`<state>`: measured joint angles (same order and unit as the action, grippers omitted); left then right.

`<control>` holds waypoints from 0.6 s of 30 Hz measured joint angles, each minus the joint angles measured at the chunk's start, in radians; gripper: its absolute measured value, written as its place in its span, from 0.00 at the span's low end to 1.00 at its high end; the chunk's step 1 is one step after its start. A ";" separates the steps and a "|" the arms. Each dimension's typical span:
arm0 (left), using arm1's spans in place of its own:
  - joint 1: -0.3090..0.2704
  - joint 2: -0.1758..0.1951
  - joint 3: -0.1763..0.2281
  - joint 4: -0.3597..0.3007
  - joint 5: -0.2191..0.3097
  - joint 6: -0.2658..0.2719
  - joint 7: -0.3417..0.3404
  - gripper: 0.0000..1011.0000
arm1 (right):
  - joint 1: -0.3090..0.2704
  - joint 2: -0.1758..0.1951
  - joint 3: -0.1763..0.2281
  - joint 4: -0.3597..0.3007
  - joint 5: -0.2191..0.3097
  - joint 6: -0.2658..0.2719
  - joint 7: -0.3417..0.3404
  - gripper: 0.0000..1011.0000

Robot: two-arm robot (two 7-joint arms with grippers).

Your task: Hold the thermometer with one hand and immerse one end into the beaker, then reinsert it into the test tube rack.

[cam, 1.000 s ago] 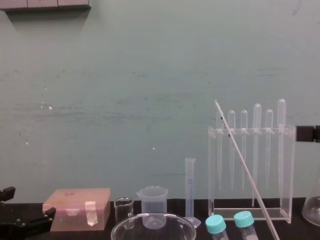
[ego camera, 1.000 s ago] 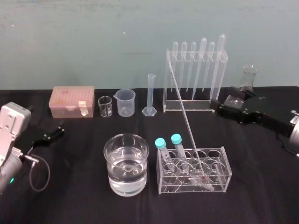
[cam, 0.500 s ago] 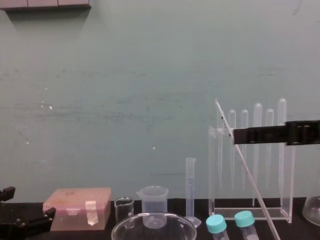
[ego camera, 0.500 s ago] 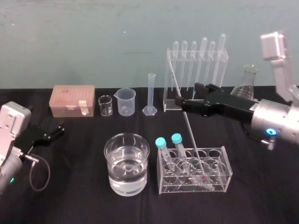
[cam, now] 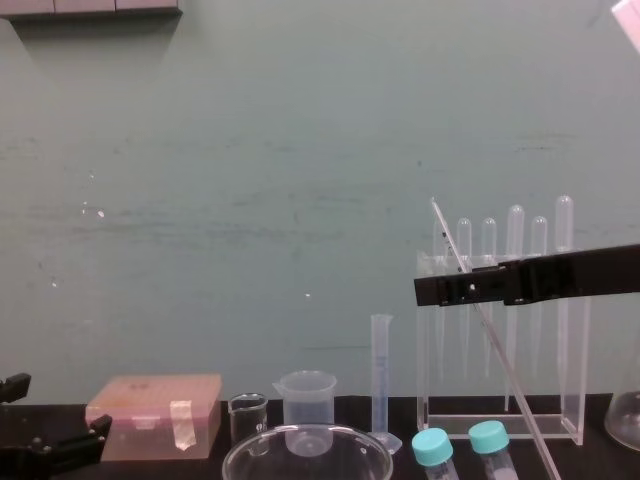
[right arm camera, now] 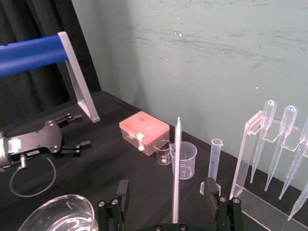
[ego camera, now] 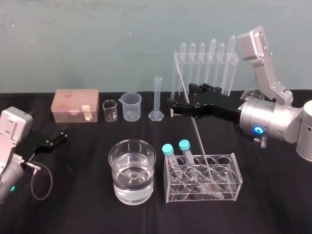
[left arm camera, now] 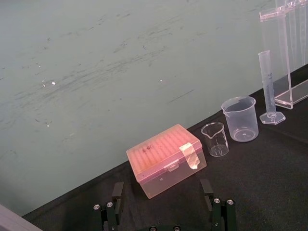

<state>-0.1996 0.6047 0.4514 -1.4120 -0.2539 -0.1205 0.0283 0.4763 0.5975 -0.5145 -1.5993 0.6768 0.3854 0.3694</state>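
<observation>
Thermometer [ego camera: 195,127] was stood tilted in test tube rack [ego camera: 229,161] w/ two capped tubes [ego camera: 168,149], near table's [ego camera: 73,195] front edge. Right gripper [ego camera: 181,97] was held open astride it. Beaker [ego camera: 111,161] was part-filled w/ clear liquid. Left gripper [ego camera: 63,134] was parked open, left edge.

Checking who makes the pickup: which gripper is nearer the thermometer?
Right. The right gripper has its open fingers on either side of the thermometer, not yet gripping it. The left gripper rests far off at the left side of the table, near the pink box.
</observation>
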 joint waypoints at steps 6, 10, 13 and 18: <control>0.000 0.000 0.000 0.000 0.000 0.000 0.000 1.00 | 0.010 -0.015 -0.004 0.018 -0.017 0.000 -0.006 0.99; 0.000 0.000 0.000 0.000 0.000 0.000 0.000 1.00 | 0.009 -0.014 -0.003 0.016 -0.017 0.000 -0.006 0.99; 0.000 0.000 0.000 0.000 0.000 0.000 0.000 1.00 | 0.008 -0.013 -0.003 0.015 -0.016 0.000 -0.006 0.99; 0.000 0.000 0.000 0.000 0.000 0.000 0.000 1.00 | 0.007 -0.011 -0.002 0.013 -0.014 -0.001 -0.006 0.94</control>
<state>-0.1995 0.6047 0.4514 -1.4120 -0.2539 -0.1205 0.0283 0.4832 0.5861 -0.5168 -1.5862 0.6630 0.3848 0.3635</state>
